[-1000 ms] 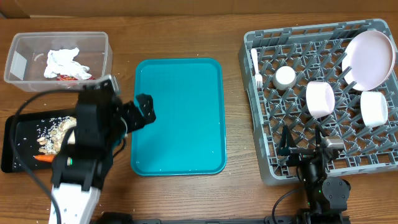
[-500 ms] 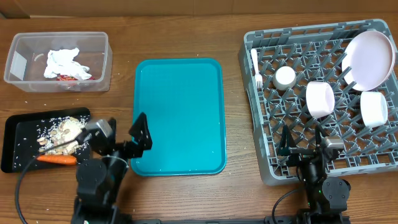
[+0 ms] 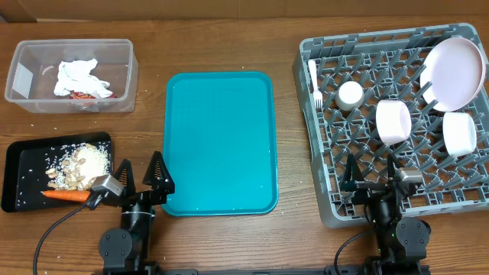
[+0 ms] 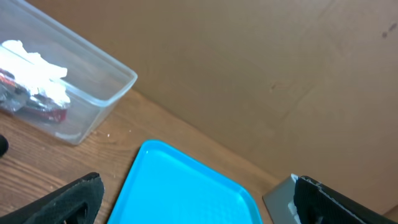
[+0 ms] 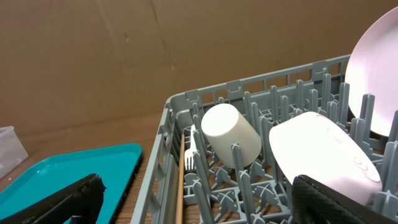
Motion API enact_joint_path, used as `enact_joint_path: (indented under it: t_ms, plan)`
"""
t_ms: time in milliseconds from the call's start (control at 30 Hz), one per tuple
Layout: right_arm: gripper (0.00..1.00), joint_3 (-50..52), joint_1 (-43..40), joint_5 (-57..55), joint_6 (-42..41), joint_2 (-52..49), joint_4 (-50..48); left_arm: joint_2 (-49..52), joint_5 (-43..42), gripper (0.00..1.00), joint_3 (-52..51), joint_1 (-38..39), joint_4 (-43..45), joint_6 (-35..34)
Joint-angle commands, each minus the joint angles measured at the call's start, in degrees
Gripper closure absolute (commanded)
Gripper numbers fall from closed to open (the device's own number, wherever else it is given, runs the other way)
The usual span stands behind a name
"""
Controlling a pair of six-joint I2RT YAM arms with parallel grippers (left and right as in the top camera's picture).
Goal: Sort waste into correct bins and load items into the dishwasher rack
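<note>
The dishwasher rack (image 3: 312,153) at the right holds a white plate (image 3: 454,72), two bowls (image 3: 394,122) (image 3: 460,134), a cup (image 3: 351,94) and a fork (image 3: 314,80). Crumpled napkins (image 3: 79,76) and a red wrapper (image 3: 80,95) lie in the clear tub (image 3: 126,72). On the black tray (image 3: 23,164) rest food scraps (image 3: 80,164) and a carrot (image 3: 67,195). My left gripper (image 3: 141,177) stands open and empty near the table's front edge, right of the black tray. My right gripper (image 3: 372,172) is open and empty at the rack's near wall. The right wrist view shows the cup (image 5: 230,140) and a bowl (image 5: 323,152).
A flat teal serving tray (image 3: 220,141) lies in the middle, bare; its near-left corner is beside my left gripper. In the left wrist view the teal tray (image 4: 180,186) stretches ahead, with the tub (image 4: 93,93) at the left and brown cardboard behind the table.
My left arm has drawn back from above the black tray to the table's front edge, uncovering the scraps and carrot. The right arm has not moved.
</note>
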State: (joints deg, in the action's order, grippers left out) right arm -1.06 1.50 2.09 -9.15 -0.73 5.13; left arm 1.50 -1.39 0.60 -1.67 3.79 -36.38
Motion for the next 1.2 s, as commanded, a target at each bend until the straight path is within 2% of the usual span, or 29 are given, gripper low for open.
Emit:
enact_joint_path:
  t_ms: [0, 200, 367, 467, 500, 567, 700, 1167]
  plan:
    - [0.00, 0.59, -0.24, -0.55, 0.22, 0.57, -0.42, -1.31, 0.74, 0.00, -0.33, -0.31, -0.72, -0.94]
    - [0.00, 0.59, -0.24, -0.55, 0.22, 0.57, -0.42, -1.31, 1.05, 0.00, -0.33, -0.28, -5.01, -0.90]
    - [0.00, 0.59, -0.24, -0.55, 0.22, 0.57, -0.42, -1.31, 9.25, 0.00, -0.33, -0.31, -7.17, -0.94]
    - [0.00, 0.59, -0.24, -0.55, 0.22, 0.57, -0.42, -1.31, 10.99, 0.00, -0.33, -0.28, -6.99, -0.79]
    - [0.00, 0.59, -0.24, -0.55, 0.22, 0.57, -0.42, -1.31, 12.00, 0.00, -0.33, -0.22, -6.54, 1.16]
    - [0.00, 0.59, -0.24, -0.55, 0.22, 0.57, -0.42, -1.31, 7.17, 0.00, -0.33, -0.17, -6.64, 13.60]
    - [0.00, 0.59, -0.24, -0.55, 0.22, 0.57, -0.42, -1.31, 1.75, 0.00, -0.33, -0.20, -8.09, 27.15]
    - [0.00, 0.59, -0.24, -0.55, 0.20, 0.57, -0.42, -1.29, 1.81, 0.00, -0.33, -1.20, -8.11, 28.68]
